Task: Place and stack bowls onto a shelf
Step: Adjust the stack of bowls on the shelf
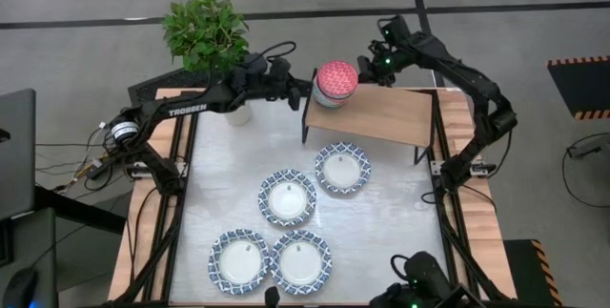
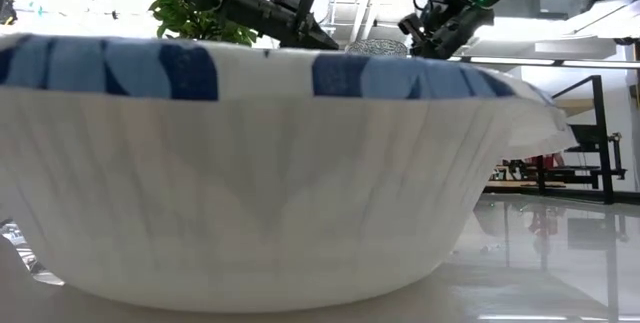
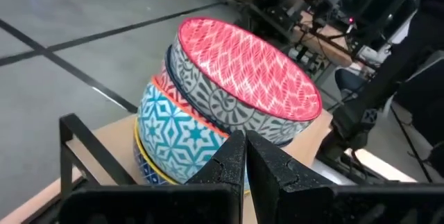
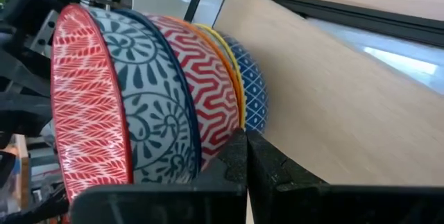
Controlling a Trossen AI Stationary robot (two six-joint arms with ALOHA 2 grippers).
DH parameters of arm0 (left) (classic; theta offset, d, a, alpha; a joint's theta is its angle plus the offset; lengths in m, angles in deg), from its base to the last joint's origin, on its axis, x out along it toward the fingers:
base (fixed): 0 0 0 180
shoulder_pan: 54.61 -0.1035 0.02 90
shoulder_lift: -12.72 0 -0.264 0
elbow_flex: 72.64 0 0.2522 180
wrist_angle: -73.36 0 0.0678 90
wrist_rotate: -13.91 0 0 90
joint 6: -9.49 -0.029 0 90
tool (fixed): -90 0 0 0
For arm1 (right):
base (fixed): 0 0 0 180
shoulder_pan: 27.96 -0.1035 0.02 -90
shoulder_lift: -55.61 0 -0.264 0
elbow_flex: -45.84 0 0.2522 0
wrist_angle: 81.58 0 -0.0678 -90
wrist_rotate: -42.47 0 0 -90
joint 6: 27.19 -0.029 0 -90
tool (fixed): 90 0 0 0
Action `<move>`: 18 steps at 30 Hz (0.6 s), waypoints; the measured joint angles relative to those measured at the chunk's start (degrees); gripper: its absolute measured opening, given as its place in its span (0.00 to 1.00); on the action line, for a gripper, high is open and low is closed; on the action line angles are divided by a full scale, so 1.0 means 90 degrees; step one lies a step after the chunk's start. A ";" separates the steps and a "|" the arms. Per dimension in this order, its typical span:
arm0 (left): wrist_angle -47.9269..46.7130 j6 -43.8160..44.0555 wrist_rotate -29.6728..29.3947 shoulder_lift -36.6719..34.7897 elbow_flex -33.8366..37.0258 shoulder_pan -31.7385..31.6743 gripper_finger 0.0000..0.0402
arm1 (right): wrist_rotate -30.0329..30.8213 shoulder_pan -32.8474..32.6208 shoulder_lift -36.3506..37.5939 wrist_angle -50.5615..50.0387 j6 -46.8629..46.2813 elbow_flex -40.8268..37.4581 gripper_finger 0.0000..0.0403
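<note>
We see the left gripper with its fingers pressed together, holding nothing, at the left side of the stack of small bowls. From its wrist view the closed fingertips sit right against the lower side of that stack; whether they actually touch it we cannot tell. The right gripper is likewise closed and empty, just beside the stack on its other side, with its fingertips at the base of the bowls.

The stack stands on the left end of the wooden shelf, leaning a little, with the red-patterned bowl on top. The four wide blue-and-white bowls lie separately on the worktop in front of the shelf, well apart from both grippers. A potted plant stands behind the left arm.
</note>
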 joint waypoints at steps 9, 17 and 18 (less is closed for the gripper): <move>0.0022 -0.0134 -0.0099 0.0005 0.0000 0.0022 0.00 | 0.0007 -0.0060 -0.0005 -0.0017 -0.0044 0.0000 0.04; 0.0195 -0.0019 0.0117 0.0335 0.0001 0.0052 0.00 | 0.0027 -0.0094 -0.0010 -0.0034 -0.0041 0.0000 0.04; 0.0166 -0.0022 0.0099 0.0335 0.0001 0.0053 0.00 | 0.0024 -0.0105 -0.0010 -0.0036 -0.0044 0.0000 0.04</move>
